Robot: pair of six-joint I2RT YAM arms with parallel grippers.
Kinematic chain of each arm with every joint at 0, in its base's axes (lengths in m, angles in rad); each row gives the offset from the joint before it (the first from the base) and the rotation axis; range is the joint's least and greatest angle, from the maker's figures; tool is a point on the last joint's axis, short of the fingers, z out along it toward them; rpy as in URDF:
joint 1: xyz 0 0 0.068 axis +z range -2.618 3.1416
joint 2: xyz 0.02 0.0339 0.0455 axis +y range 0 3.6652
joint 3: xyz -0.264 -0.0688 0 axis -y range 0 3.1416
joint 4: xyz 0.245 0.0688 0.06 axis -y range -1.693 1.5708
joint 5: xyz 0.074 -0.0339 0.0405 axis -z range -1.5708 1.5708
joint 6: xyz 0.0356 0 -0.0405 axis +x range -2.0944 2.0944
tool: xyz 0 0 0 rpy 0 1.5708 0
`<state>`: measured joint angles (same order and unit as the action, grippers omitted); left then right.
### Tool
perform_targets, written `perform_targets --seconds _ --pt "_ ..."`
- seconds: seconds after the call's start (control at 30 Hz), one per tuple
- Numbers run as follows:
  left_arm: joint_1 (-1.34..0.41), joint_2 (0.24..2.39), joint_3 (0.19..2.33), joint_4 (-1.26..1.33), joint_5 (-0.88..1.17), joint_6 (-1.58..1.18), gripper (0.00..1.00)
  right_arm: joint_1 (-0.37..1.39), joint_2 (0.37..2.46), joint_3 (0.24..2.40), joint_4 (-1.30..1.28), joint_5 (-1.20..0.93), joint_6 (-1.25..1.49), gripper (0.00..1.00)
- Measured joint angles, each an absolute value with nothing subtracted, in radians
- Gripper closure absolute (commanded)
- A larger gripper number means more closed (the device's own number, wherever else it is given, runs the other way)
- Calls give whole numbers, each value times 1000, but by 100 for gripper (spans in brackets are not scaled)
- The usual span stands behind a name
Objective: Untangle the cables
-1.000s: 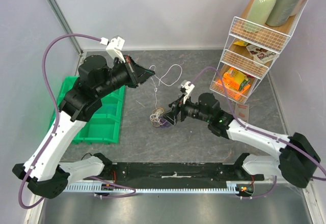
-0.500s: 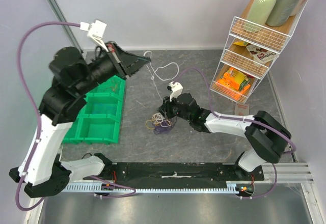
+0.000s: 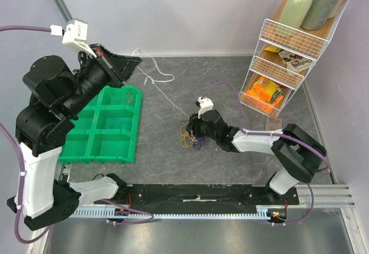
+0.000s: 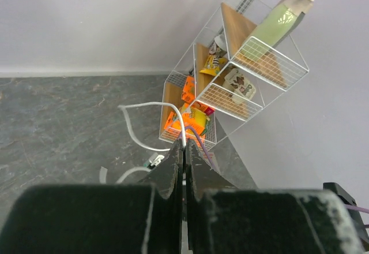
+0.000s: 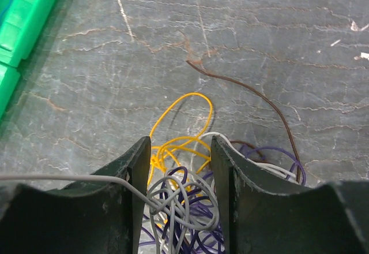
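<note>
The cables [image 3: 187,139] are a small tangle of purple, yellow, grey-white and brown wires on the grey table. In the right wrist view the tangle [image 5: 183,208] lies between the jaws of my right gripper [image 5: 180,150], which is open and set down over it; in the top view this gripper [image 3: 194,131] sits on the tangle. My left gripper [image 3: 136,62] is raised at the upper left and shut on a white cable [image 3: 167,97] that stretches down to the tangle. In the left wrist view the white cable [image 4: 134,131] comes out at the shut gripper tips [image 4: 185,144].
A green compartment bin [image 3: 104,133] lies under the left arm and shows at the top left of the right wrist view [image 5: 23,11]. A white wire shelf [image 3: 282,58] with bottles and snack packs stands at the right wall. A loose brown wire [image 5: 253,95] lies beyond the tangle.
The left arm has risen and swung left, drawing the white cable out into a long line. The right gripper has moved down onto the tangle.
</note>
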<state>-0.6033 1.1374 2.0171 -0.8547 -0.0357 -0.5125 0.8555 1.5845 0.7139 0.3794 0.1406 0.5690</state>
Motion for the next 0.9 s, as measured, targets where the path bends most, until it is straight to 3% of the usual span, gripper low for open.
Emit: perform_targets --seconds 0.1,0.23,0.33,0.9 --pt "-603 1144 2022 -872 -57 -510 98 840 1616 716 378 139 583 45" --pt "-603 1187 2146 -914 -73 -499 98 800 1658 725 361 135 621 28" --pt "-603 1222 2273 -934 -103 -479 98 773 1660 725 366 129 641 23" --pt "-603 1187 2326 -868 -271 -402 98 737 1660 707 359 84 667 19"
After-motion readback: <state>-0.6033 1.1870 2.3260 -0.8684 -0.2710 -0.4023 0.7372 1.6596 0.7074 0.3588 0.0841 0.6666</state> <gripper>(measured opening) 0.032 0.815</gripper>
